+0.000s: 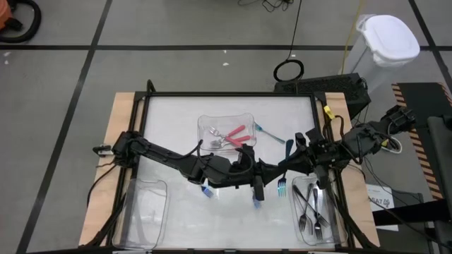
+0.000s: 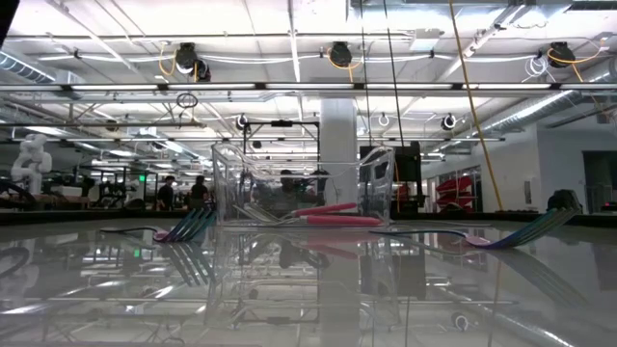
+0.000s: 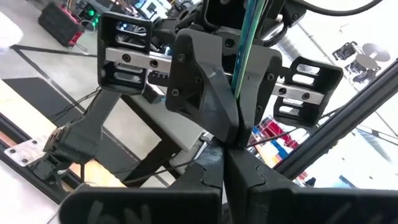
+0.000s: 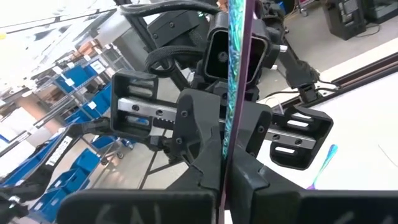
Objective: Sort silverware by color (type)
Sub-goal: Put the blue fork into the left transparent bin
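Trays hold sorted silverware.
Pink forks (image 1: 236,134) fill the middle tray (image 1: 205,125) beyond both grippers, left gripper (image 1: 248,161) (image 1: 258,185) and right gripper, clamped together on one teal utensil (image 4: 231,68).

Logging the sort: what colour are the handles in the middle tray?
Pink handles, clearest in the high view.

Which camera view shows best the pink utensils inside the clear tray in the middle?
The high view: the pink utensils lie crossed in the middle tray, seen whole from above. The low view shows them side-on through the tray wall. Neither wrist view shows them.
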Controlling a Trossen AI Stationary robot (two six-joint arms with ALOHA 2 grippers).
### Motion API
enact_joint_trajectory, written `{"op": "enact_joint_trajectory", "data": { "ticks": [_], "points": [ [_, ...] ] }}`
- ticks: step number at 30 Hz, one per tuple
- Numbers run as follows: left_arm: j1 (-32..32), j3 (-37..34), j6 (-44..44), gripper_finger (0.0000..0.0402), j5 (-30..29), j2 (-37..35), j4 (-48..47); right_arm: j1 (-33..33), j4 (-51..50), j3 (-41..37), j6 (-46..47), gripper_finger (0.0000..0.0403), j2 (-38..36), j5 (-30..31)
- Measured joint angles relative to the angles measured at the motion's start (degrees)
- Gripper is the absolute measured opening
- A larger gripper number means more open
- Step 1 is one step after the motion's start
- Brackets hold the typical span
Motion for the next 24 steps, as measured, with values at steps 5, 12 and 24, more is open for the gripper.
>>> {"op": "enact_joint_trajectory", "data": {
  "ticks": [5,12,24],
  "points": [
    [0.3,0.0,-0.4,0.0006,-0.1,0.0,0.1,0.0,0.0,0.0,0.5,0.0002,0.0,-0.3],
    [-0.4,0.0,-3.6,0.0097,-6.0,0.0,-1.7,0.0,-0.1,0.0,0.9,0.0001,0.0,-0.2],
    [-2.7,0.0,-5.4,0.0233,-8.8,0.0,-2.2,0.1,0.5,0.2,0.8,0.0001,-2.9,-0.6]
  ]
}}
